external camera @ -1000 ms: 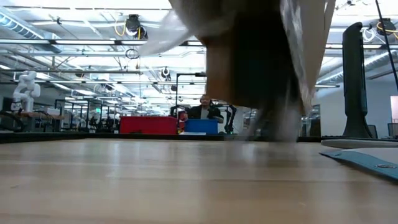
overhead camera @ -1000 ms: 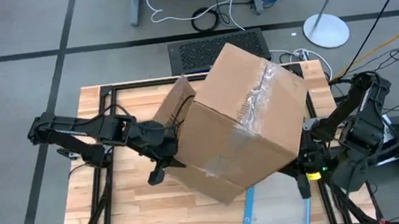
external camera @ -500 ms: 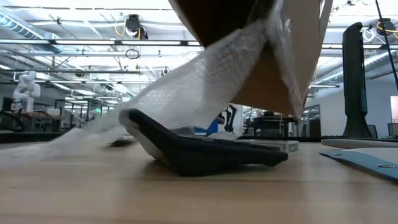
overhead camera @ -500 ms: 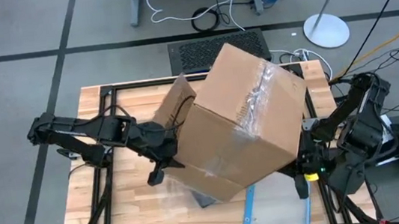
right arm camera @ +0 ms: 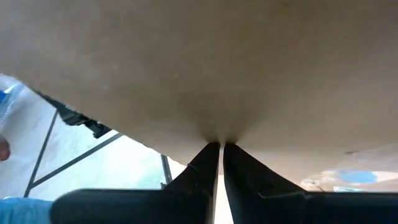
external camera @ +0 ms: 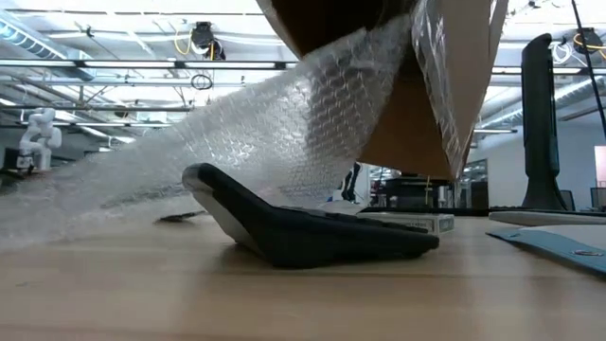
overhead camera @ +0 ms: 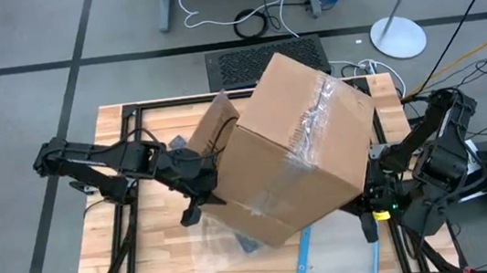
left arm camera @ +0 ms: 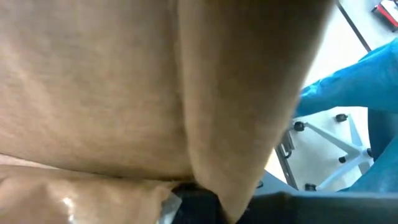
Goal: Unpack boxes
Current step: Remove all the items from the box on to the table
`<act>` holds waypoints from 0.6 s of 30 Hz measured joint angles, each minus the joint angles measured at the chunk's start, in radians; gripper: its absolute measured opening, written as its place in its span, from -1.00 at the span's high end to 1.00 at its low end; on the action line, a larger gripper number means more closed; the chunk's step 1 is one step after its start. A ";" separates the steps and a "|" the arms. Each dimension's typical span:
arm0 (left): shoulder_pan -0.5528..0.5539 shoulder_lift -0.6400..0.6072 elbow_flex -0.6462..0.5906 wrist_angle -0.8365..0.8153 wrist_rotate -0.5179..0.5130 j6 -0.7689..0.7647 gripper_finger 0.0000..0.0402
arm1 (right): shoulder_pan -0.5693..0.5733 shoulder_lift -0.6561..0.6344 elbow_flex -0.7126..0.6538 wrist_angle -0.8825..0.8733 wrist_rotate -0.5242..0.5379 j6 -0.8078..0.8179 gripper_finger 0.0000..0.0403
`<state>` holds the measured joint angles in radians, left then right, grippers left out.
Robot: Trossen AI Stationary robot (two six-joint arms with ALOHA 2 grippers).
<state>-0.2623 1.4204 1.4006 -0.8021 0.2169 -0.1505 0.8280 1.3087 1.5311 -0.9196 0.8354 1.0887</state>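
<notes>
From above: brown carton [overhead camera: 295, 144] tilted and raised over the wooden table [overhead camera: 161, 261], left gripper [overhead camera: 202, 194] pinched on its left flap edge, right gripper [overhead camera: 371, 188] pinched on its lower right edge, clear bubble wrap [overhead camera: 219, 248] spilling out beneath, blue-edged clear pouch [overhead camera: 335, 255] lying near the table's front. At table height: carton's open underside [external camera: 398, 85] hanging over the tabletop, bubble wrap sheet [external camera: 237, 152] draped from it over a black device [external camera: 303, 227] resting tilted on the wood. From the wrists: cardboard filling the left view [left arm camera: 124, 87], and the right arm's dark fingers [right arm camera: 202, 168] pressed together on a cardboard edge [right arm camera: 217, 81].
</notes>
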 joint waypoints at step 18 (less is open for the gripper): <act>0.006 0.004 0.047 0.021 -0.035 -0.019 1.00 | 0.038 -0.023 0.002 -0.036 -0.032 0.074 0.67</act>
<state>-0.2565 1.4246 1.4475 -0.7811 0.1818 -0.1692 0.8658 1.2859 1.5333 -0.9557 0.8032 1.1629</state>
